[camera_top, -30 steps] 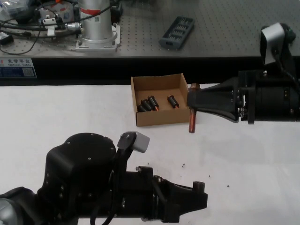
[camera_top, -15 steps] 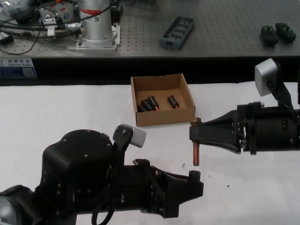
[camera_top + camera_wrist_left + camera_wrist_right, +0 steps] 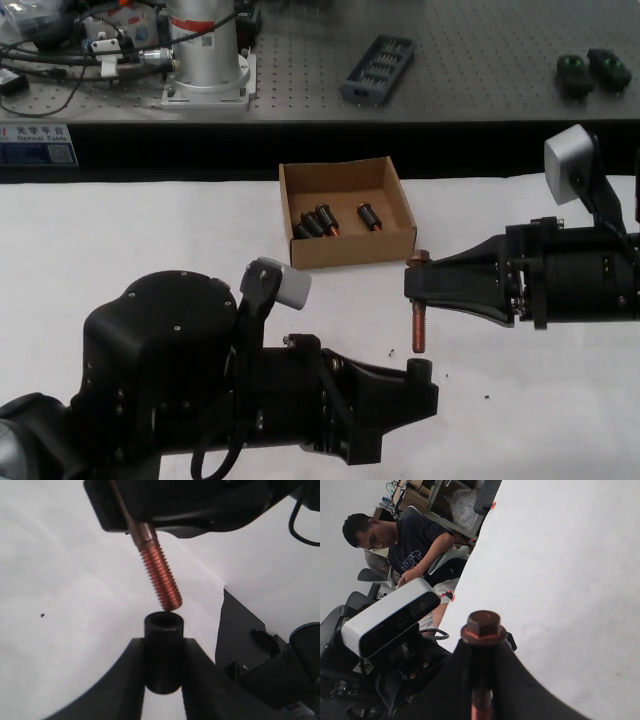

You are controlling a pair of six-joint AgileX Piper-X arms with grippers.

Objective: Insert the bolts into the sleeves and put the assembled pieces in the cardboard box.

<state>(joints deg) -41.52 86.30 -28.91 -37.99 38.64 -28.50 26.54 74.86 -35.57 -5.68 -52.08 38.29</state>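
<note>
**White table, bolt over sleeve**

A white-covered table (image 3: 120,250) carries the work, with a perforated metal bench (image 3: 480,60) behind its far edge.

The left pincer (image 3: 164,656), toward the near edge, is clamped on a black sleeve (image 3: 164,630) that stands upright with its bore open. The right pincer (image 3: 412,280), coming in from the right edge, grips a copper bolt (image 3: 159,572) just under its hex head (image 3: 481,626). The threaded end hangs down, its tip just above the sleeve's mouth and not yet inside.

Beyond them, near the middle of the far edge, sits the cardboard box (image 3: 345,250) with several assembled pieces (image 3: 320,222) lying in it.
</note>
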